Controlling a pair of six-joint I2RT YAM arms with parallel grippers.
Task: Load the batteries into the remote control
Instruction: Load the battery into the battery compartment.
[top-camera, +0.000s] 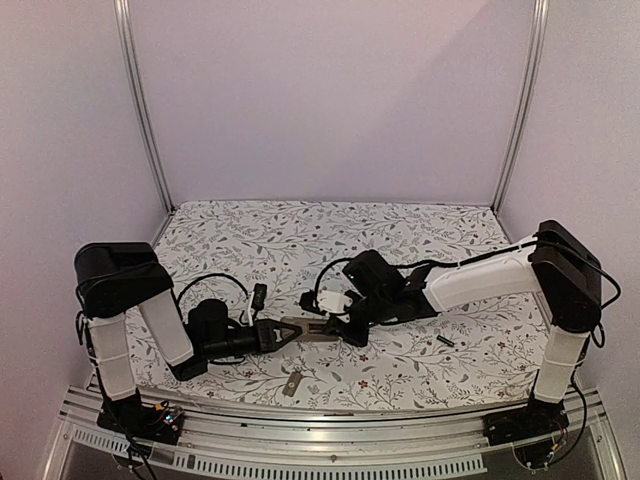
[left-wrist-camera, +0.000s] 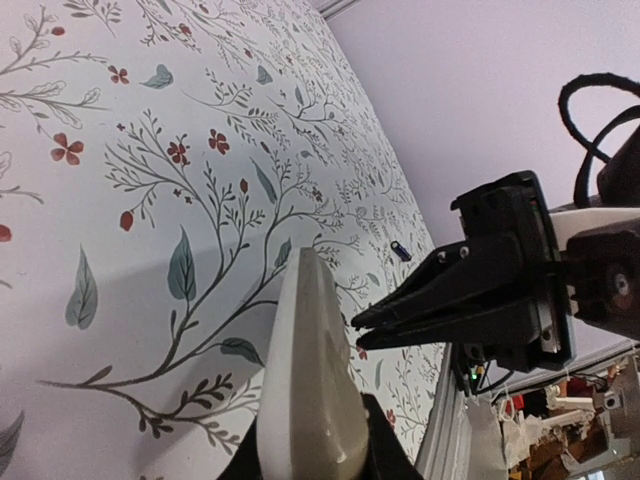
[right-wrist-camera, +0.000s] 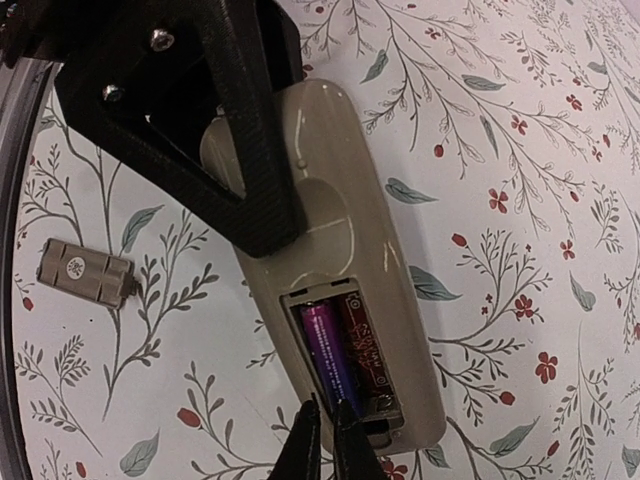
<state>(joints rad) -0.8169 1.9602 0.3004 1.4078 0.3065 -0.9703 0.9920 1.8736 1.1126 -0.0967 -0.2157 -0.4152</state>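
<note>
My left gripper (top-camera: 297, 330) is shut on the remote control (top-camera: 312, 330) and holds it with its grey-tan underside (right-wrist-camera: 340, 200) up. The battery bay is open. One purple battery (right-wrist-camera: 330, 355) lies in the bay's left slot; the right slot (right-wrist-camera: 368, 350) is bare and shows a red board. My right gripper (right-wrist-camera: 322, 440) has its fingers almost together, empty, with the tips at the near end of that battery. A second battery (top-camera: 445, 342) lies on the table to the right, also in the left wrist view (left-wrist-camera: 400, 250).
The grey-tan cover piece (top-camera: 291, 384) lies on the floral cloth near the front edge, left of the remote in the right wrist view (right-wrist-camera: 85, 272). The metal rail (top-camera: 320, 420) runs along the table's near edge.
</note>
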